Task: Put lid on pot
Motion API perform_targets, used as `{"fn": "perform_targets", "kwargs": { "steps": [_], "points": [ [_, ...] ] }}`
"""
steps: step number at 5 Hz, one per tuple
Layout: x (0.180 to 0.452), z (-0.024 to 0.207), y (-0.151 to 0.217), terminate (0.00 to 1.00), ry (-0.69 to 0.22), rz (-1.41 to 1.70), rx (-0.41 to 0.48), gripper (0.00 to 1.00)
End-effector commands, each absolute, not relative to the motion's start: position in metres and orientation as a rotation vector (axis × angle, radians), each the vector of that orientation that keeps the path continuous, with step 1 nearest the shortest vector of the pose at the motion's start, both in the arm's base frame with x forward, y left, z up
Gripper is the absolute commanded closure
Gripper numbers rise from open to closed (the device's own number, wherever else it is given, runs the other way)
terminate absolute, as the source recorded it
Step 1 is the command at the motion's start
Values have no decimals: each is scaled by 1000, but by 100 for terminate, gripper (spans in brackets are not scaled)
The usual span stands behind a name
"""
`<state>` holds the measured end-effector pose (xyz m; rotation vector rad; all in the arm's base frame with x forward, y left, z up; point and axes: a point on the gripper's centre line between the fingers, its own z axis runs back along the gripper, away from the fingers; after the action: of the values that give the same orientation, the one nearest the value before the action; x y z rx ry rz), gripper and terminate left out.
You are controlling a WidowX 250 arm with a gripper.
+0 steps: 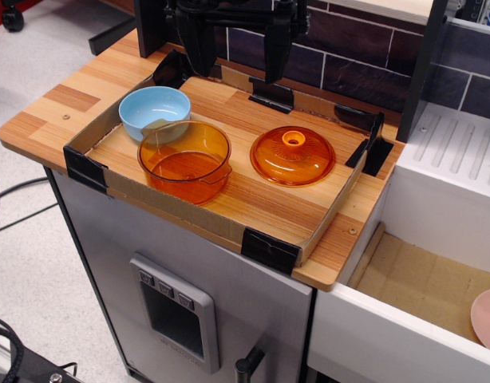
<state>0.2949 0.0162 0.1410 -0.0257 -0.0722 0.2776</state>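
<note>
Hidden and cut-off parts, single overhead view.

Gripper [239, 48] cropped by top edge; only two dark fingers [201, 44] seen, upper body out of frame. Near rim of blue bowl [155, 112] covered by far rim of pot [184, 161]; touching or just apart, not discernible. Pink plate [488, 319] at near right cut by right edge, only a sliver visible. White ribbed rack [460, 148] cut off at right. Dark wheel [12, 17] at far left cropped by top edge. Black cabling [9, 351] at near left runs out of frame.
</note>
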Motion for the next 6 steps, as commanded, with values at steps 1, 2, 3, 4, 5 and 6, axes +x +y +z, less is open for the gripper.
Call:
{"fn": "perform_targets", "kwargs": {
  "steps": [1, 2, 3, 4, 5, 6],
  "points": [
    [295, 141, 16, 0, -72, 278, -26, 0],
    [313, 146, 16, 0, -124, 278, -63, 0],
    [328, 145, 14, 0, -149, 255, -97, 0],
    [352, 135, 18, 0, -157, 243, -125, 0],
    [371, 123, 23, 0, -165, 255, -138, 0],
    [379, 115, 22, 0, -160, 251, -134, 0]
  ]
}}
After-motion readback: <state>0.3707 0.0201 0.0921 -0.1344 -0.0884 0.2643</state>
